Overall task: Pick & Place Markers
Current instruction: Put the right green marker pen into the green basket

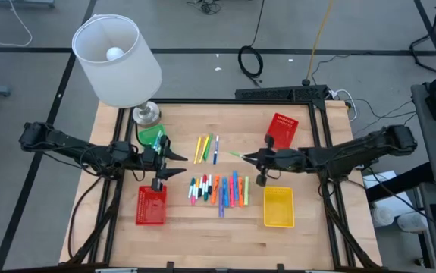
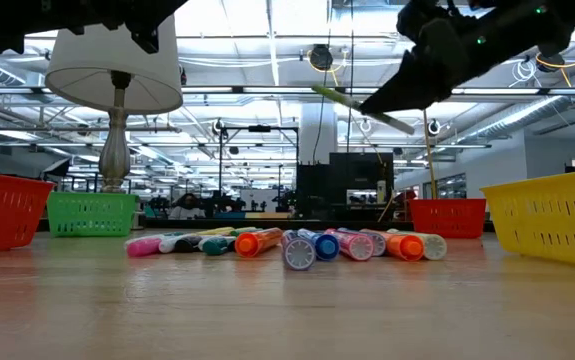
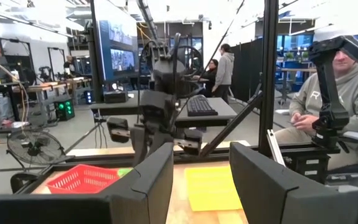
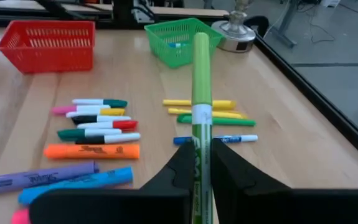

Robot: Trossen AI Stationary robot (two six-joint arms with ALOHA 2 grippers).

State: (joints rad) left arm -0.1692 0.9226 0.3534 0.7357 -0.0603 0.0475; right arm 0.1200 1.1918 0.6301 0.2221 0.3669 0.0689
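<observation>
My right gripper [image 1: 252, 157] hangs above the table's middle, shut on a green marker [image 4: 200, 93] that sticks out ahead of it toward the table's left [image 1: 236, 154]. Below, a few yellow, green and blue markers [image 1: 206, 148] lie on the wood, and a row of many coloured markers [image 1: 219, 189] lies nearer the front. My left gripper [image 1: 177, 164] hovers open at the table's left, facing the right arm, with nothing between its fingers [image 3: 160, 180]. My right gripper pinches the green marker's barrel [image 4: 201, 144] between its two fingers [image 4: 180, 165], on the part behind its white band. The marker runs along the fingers and reaches out past their tips. It is lifted clear of the table, slightly slanted [image 2: 357, 105].
A green basket [image 1: 149, 136] and a lamp [image 1: 119, 61] stand at the far left, a red basket [image 1: 151, 205] at the near left, another red basket [image 1: 282, 129] at the far right, and a yellow basket [image 1: 278, 207] at the near right. A person [image 3: 328, 93] sits beyond the table.
</observation>
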